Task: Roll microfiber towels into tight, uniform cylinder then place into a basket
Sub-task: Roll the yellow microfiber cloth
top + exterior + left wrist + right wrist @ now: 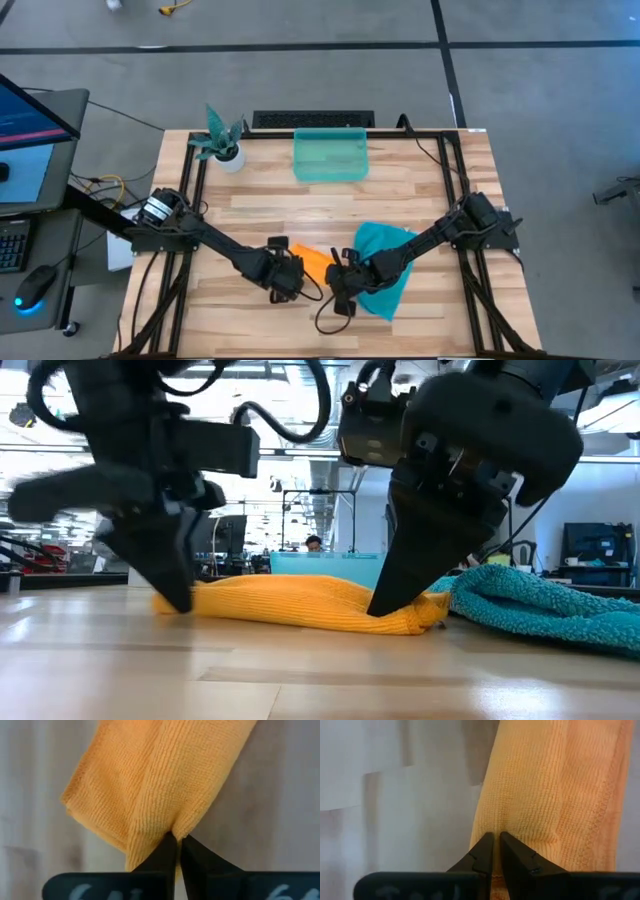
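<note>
Both pincers, left pincer [287,284] and right pincer [340,290], pinch the orange towel [312,262], closed on it. Roll evenly toward the basket [331,155] at 12 o'clock.

Right gripper [496,842] fingertips pinched together on the folded orange towel [550,795], over the pale table [395,820].

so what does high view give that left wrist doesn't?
High view only: the basket empty at the table's far edge, the teal towel under the right arm, and the right gripper at the orange towel's other end. Left wrist only: the left gripper pinched shut on a towel fold. Both: the orange towel, folded narrow.
</note>
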You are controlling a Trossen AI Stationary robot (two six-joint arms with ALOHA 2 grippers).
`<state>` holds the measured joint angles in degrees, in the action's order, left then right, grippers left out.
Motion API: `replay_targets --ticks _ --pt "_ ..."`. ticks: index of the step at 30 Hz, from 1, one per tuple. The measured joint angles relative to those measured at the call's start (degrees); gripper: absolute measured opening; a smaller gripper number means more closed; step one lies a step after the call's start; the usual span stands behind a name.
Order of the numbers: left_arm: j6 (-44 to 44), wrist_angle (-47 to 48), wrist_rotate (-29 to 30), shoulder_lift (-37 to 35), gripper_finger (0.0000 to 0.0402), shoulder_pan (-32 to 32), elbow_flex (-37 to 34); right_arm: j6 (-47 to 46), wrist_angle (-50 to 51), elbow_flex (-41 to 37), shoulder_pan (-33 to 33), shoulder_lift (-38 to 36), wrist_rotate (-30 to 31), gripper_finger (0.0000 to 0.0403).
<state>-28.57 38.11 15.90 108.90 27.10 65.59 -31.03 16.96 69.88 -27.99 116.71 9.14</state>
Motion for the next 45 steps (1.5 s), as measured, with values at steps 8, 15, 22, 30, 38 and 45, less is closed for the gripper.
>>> replay_targets --ticks 8,15,22,30,38,45 --pt "-11.2 2.8 -19.5 0.1 0.0004 -1.0 3.9 -0.7 -0.6 3.1 -1.5 0.3 -8.0 0.0059" --pt "-15.1 6.2 -32.9 0.2 0.0004 -3.6 4.5 -0.2 -1.5 3.8 -3.7 0.6 -13.2 0.0059" --pt "-16.2 10.3 -34.7 0.2 0.0004 -6.3 4.3 2.6 -1.6 4.1 -3.9 0.4 -11.3 0.0059" --pt "-14.3 10.2 -35.1 0.1 0.0004 -6.7 4.4 19.3 -3.5 6.2 -5.7 0.4 -2.6 0.0059" --pt "-14.0 10.1 -35.0 0.0 0.0004 -6.7 4.4 35.3 -3.7 8.7 -9.2 0.2 8.8 0.0059" --pt "-14.0 10.0 -34.9 0.0 0.0004 -6.7 4.5 37.5 -2.4 8.6 -7.3 0.7 8.7 0.0082"
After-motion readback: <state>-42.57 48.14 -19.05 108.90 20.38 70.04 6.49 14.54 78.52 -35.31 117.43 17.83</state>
